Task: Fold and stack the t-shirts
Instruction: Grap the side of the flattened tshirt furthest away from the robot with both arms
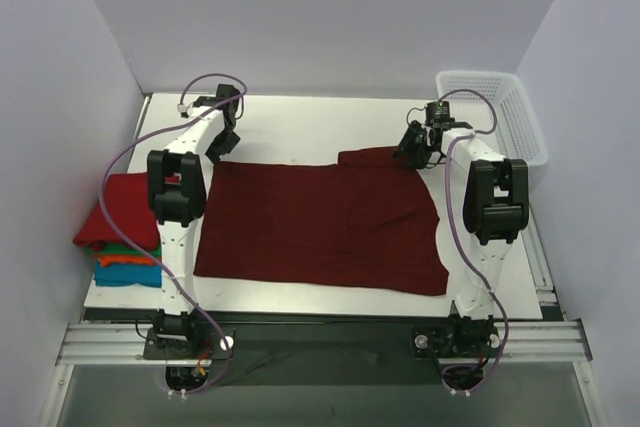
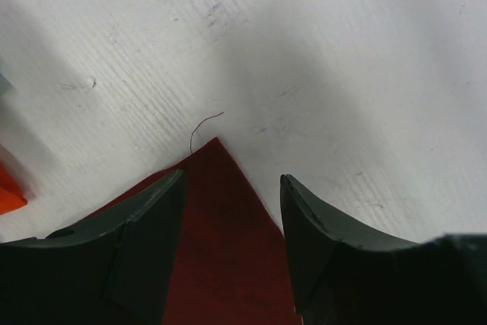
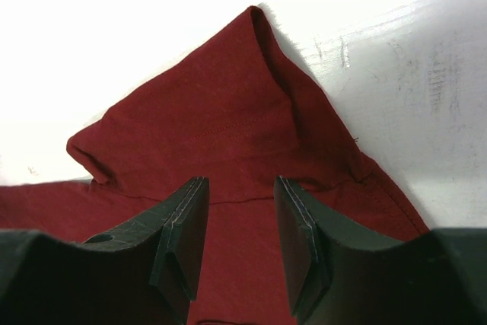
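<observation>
A dark maroon t-shirt (image 1: 320, 227) lies spread flat across the white table. My left gripper (image 1: 222, 143) hangs over its far left corner. In the left wrist view that corner (image 2: 221, 226) points up between the spread fingers, and the gripper (image 2: 232, 182) is open with nothing pinched. My right gripper (image 1: 412, 147) is over the shirt's far right sleeve. In the right wrist view the gripper (image 3: 240, 184) stands open above the rumpled sleeve (image 3: 228, 119). A stack of folded t-shirts (image 1: 118, 232) sits at the table's left edge, red on top of green, orange and blue.
A white mesh basket (image 1: 495, 122) stands at the far right corner of the table. White walls close in the back and both sides. An orange patch (image 2: 9, 194) of the stack shows at the left edge of the left wrist view.
</observation>
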